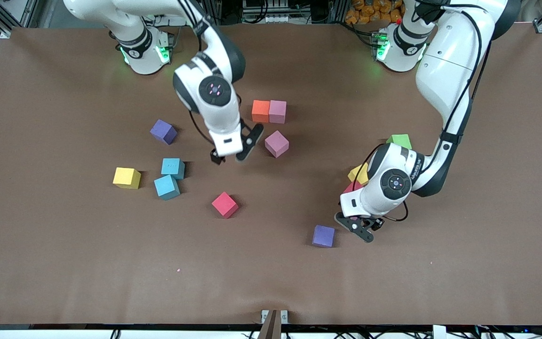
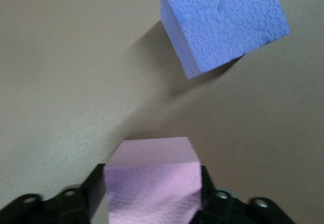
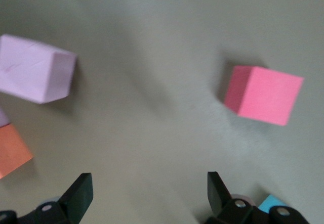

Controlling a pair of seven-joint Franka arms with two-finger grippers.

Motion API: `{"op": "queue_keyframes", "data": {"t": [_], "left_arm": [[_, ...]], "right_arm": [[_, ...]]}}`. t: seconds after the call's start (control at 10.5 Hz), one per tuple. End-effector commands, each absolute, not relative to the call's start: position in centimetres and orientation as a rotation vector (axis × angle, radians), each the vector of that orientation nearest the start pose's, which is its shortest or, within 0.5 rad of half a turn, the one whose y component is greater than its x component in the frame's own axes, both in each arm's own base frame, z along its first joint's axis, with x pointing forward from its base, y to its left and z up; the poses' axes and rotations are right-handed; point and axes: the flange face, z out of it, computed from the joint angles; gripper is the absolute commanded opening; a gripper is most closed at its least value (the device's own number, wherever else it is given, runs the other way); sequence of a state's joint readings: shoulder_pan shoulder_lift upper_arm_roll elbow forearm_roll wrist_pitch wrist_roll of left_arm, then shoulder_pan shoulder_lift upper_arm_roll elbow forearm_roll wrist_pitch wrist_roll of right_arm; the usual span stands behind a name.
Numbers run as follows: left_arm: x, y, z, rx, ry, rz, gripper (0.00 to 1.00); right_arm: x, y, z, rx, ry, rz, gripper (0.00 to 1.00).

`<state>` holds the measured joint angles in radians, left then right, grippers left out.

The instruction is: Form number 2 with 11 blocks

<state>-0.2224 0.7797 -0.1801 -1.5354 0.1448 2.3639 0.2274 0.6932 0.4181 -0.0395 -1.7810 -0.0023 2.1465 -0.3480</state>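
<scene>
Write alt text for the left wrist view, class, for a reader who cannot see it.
The left gripper is closing its two black fingers around a pink foam cube on the brown table. A purple cube sits on the table close by, apart from the pink one and casting a soft shadow.

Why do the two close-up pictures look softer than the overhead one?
Front view: sharp, evenly lit, short shadows beside each block. Left wrist view: pink block between the left gripper's fingers slightly soft; purple block casts a long shadow. Right wrist view: red block smeared, table blurred.
</scene>
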Motion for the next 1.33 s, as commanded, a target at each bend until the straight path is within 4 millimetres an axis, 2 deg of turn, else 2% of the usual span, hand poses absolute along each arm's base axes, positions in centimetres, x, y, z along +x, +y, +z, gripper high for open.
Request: {"op": "queue_keyframes", "data": {"t": [0.0,0.09,0.19,0.28,0.47,0.57,0.66,0.76,0.95,1.04,1.23], "left_arm": [[66.9,-26.0,21.5,-2.958,1.055,-0.130,0.10],[66.8,-25.7,22.3,-2.956,1.048,-0.121,0.00],[66.5,-25.5,23.7,-2.962,1.038,-0.103,0.02],[66.1,-25.3,26.1,-2.969,0.995,-0.075,0.02],[63.6,-25.2,30.6,-2.954,0.970,-0.026,0.02],[61.3,-26.3,31.7,-2.945,1.013,-0.015,0.02],[59.3,-26.6,32.6,-2.934,1.039,-0.006,0.02],[56.3,-28.0,32.7,-2.917,1.095,0.022,0.02],[53.0,-27.7,32.9,-2.893,1.128,0.042,0.02],[52.7,-26.6,33.0,-2.885,1.136,0.052,0.02],[51.1,-26.6,32.6,-2.868,1.154,0.076,0.03]], "right_arm": [[55.3,39.7,30.8,-2.794,-1.458,0.042,1.00],[56.0,39.6,29.9,-2.799,-1.442,0.025,1.00],[56.1,39.9,29.4,-2.816,-1.382,0.001,1.00],[54.9,41.2,29.1,-2.845,-1.320,0.016,1.00],[50.6,46.2,28.5,-2.896,-1.205,0.028,1.00],[48.8,48.3,27.9,-2.903,-1.179,0.028,1.00],[46.8,50.0,27.3,-2.892,-1.159,0.048,1.00],[44.8,51.5,26.8,-2.880,-1.113,0.048,1.00],[41.8,52.7,24.0,-2.873,-1.063,-0.033,1.00],[41.2,52.6,22.5,-2.864,-1.056,-0.072,1.00],[41.0,52.5,21.5,-2.864,-1.057,-0.076,1.00]]}}
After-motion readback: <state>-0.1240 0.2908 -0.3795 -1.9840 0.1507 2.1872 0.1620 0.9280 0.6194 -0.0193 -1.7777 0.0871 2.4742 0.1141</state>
